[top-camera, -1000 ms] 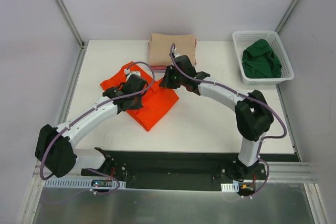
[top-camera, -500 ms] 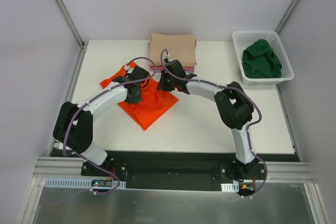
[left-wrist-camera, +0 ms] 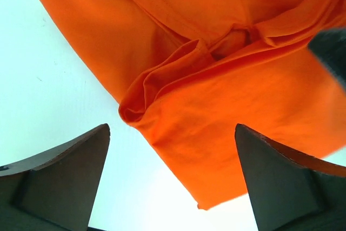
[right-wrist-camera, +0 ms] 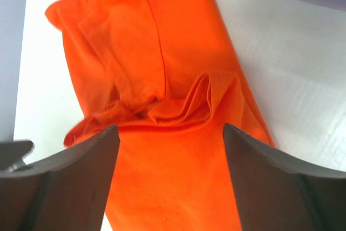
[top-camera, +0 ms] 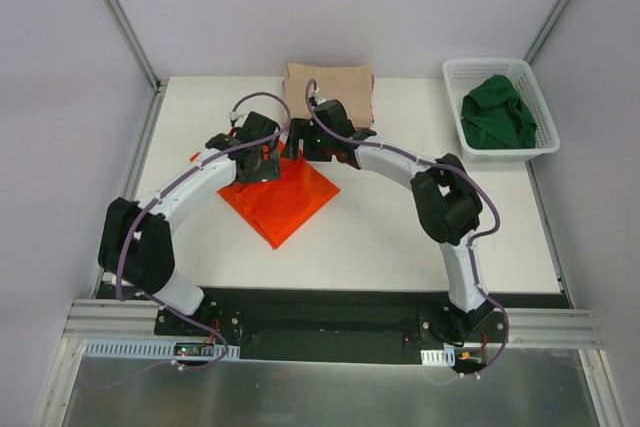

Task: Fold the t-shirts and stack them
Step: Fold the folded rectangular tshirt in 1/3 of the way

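"Hovering where, both arms?"
"Over orange t-shirt point(top-camera: 285, 202) – lying rumpled on table point(top-camera: 400, 237), just in front of beige t-shirt point(top-camera: 328, 87). L gripper point(left-wrist-camera: 170, 128) & R gripper point(right-wrist-camera: 170, 127) – fingers spread wide, gripping nothing."

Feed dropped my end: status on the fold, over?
Left gripper and right gripper: jaws open, over orange shirt. Shirt partly folded, bunched across the middle. Nothing blocking; beige folded stack just behind.
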### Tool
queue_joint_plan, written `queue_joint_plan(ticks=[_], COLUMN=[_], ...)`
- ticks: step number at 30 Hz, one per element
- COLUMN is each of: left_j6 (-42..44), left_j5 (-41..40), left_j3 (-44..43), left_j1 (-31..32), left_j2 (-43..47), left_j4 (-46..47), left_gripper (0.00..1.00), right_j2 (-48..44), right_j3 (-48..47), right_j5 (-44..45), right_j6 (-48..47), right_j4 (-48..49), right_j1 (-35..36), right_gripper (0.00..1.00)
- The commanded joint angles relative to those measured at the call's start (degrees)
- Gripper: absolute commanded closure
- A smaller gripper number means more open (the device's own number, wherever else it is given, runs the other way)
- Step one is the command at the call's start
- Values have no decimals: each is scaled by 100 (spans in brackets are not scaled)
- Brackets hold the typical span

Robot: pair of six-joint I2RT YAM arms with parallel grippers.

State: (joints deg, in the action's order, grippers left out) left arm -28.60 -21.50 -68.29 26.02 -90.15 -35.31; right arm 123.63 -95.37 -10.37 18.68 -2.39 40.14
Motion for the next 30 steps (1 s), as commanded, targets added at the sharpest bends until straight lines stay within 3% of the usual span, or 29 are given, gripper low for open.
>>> queue_joint_plan(ticks=[1, 7, 9, 10, 18, 30], left_j6=[-304, -365, -462, -532, -823, -858], left_j5=[180, 1314, 1367, 1350, 1499, 1175], left_j3=[166, 1018, 1334, 1458, 2030, 1890], left_j1=[-27, -27, -27, -27, -211, -800], left_j2=[927, 1421, 1535, 1588, 1510, 393], left_j4=[-152, 427, 691, 875, 2184, 2239], left_gripper=[1, 1, 1, 1, 1, 1], right_j2=[-866, -1087, -921, -816, 265, 1909], right_j3=[483, 1143, 1030, 934, -226, -2432], right_j5=[-421, -1299, -1625, -1730, -1661, -1556], right_j6=[-101, 92, 154, 154, -22, -57], right_j4=[-121, 430, 590, 608, 407, 529], right_j1=[-76, -103, -112, -120, -129, -138], right_gripper=[16, 14, 4, 4, 4, 4])
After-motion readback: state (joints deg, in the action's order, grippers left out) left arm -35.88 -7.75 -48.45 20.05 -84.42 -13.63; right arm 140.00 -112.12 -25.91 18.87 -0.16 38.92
